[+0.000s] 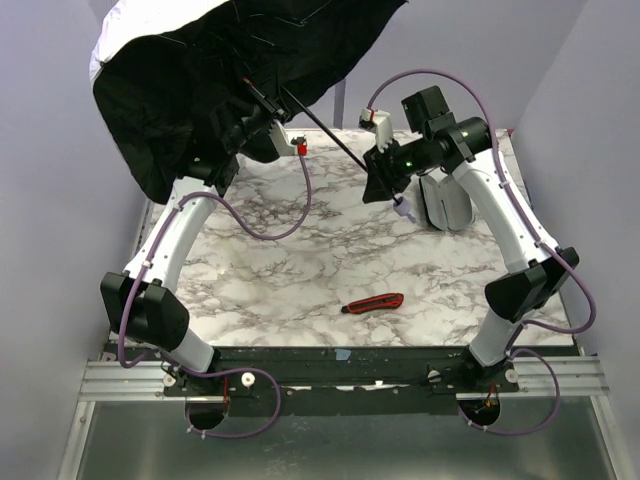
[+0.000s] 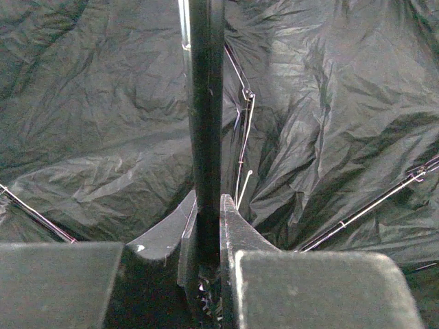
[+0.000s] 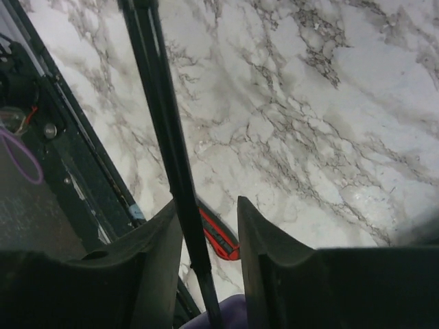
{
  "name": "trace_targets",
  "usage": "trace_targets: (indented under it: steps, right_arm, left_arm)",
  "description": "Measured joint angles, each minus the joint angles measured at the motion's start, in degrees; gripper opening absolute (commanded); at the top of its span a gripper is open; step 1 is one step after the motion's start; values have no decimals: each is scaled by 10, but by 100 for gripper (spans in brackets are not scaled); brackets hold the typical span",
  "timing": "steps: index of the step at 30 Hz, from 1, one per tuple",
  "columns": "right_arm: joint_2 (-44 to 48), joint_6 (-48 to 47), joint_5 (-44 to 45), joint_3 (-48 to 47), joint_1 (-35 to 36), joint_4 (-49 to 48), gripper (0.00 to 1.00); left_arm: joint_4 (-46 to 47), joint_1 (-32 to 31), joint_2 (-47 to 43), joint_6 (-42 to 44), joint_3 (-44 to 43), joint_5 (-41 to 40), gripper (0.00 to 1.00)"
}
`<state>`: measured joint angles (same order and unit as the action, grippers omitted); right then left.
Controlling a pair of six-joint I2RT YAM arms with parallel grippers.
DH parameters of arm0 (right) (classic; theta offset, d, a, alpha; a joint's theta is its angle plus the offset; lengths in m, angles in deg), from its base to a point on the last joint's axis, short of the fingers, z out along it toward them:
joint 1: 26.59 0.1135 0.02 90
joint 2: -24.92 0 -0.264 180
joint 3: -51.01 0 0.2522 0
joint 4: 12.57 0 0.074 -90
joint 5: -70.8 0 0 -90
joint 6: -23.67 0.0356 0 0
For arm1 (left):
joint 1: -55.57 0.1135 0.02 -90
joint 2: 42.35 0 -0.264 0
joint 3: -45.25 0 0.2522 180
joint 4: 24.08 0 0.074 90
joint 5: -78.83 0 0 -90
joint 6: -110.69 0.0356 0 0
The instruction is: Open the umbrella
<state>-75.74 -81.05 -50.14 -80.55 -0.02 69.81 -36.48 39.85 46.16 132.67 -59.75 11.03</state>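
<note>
The umbrella's canopy [image 1: 200,70] hangs in the air over the table's far left corner, black inside with a pale outer edge. Its thin black shaft [image 1: 325,135] slants down to the right, ending in a small pale knob handle [image 1: 404,210]. My left gripper [image 1: 262,108] is shut on the shaft [image 2: 206,103] close under the canopy [image 2: 103,137]. My right gripper [image 3: 206,212] straddles the shaft [image 3: 168,137] just above the knob [image 3: 219,317]. Its jaws are open: the shaft lies against the left finger [image 3: 161,236], with a gap to the other.
A red-and-black utility knife [image 1: 373,302] lies on the marble table [image 1: 290,270] near the front edge and shows below the right fingers [image 3: 218,236]. A grey pouch [image 1: 447,200] rests at the back right. Purple walls close in the sides.
</note>
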Motion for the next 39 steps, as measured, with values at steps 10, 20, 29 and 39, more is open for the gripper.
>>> trace_targets:
  steps: [10, 20, 29, 39]
  right_arm:
    - [3, -38, -18, 52, 0, 44, 4]
    - [3, -50, -56, 58, 5, 50, 1]
    - [9, -30, -61, 76, 4, 33, 1]
    - [40, -12, -53, 126, 0, -8, 1]
  left_arm:
    - [24, 11, 0, 10, 7, 10, 0]
    - [47, 19, 17, 18, 8, 30, 6]
    - [116, 25, 68, 7, 0, 57, 16]
    - [107, 43, 136, 13, -90, 76, 20]
